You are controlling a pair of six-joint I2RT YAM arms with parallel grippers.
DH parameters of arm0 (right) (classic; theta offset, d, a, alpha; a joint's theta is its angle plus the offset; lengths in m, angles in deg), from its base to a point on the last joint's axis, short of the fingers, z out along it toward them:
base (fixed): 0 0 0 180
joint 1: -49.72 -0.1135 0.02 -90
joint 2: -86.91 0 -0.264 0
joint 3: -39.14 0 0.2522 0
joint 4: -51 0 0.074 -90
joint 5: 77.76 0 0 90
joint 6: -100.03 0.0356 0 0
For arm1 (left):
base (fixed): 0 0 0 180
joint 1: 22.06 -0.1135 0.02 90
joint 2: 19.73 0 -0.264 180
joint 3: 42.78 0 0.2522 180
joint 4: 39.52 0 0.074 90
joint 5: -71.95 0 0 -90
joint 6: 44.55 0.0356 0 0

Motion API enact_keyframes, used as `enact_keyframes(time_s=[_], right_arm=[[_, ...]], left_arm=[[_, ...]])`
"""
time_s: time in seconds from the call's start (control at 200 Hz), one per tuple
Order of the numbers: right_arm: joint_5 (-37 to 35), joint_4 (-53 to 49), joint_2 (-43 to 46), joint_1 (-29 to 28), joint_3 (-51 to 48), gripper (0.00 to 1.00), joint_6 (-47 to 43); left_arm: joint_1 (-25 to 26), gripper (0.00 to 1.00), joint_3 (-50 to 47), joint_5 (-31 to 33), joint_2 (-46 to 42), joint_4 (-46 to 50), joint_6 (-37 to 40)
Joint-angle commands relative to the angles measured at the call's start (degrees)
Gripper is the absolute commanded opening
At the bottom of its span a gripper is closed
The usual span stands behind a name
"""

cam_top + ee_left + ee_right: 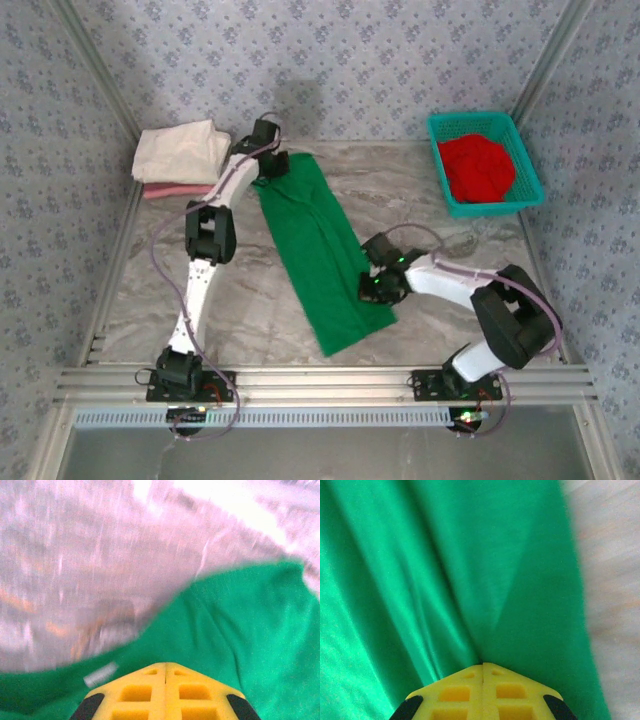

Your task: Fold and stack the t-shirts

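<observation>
Firmly clamped on green t-shirt (318, 250): left gripper (165, 666), right gripper (482, 665). Creases fanning ahead of right fingers (455, 694); cloth, then table (100, 555), ahead of left fingers (135, 694).

We see a teal plastic mesh basket (487, 116) standing at the far right corner of the grey marbled table (250, 290), close to the wall. Blue-grey floral wallpaper (350, 60) lines the enclosure on three sides, and an aluminium rail (320, 378) runs along the table's near edge, with slim metal posts (545, 60) rising at the far corners

Lab rig: aluminium frame (320, 381), wallpapered walls (350, 60)
</observation>
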Motion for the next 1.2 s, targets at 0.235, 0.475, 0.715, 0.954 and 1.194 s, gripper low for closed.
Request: enact_keyframes(time_s=[0.235,0.475,0.715,0.954,1.194], right_arm=[[3.7,-3.8,2.3,3.9,9.6,0.03,-5.4],[10.8,-4.4,-16.5,10.6,28.7,0.14,-14.2],[14.5,-3.5,-32.9,13.6,46.3,0.34,-16.5],[15.4,-2.6,-39.5,14.9,53.1,0.49,-18.3],[19.4,-1.9,-41.4,14.2,54.4,0.49,-18.9]], left_arm=[[-2.2,0.00,-15.8,-0.2,-21.5,0.0,4.6],[-1.9,0.00,-67.9,-4.6,-54.1,-23.5,-3.3],[5.1,0.00,-84.6,-3.7,-57.6,-25.3,-4.6],[5.6,0.00,-94.1,-3.3,-56.2,-29.3,-8.9],[5.3,0.00,-99.8,-1.1,-57.2,-29.2,-10.9]])
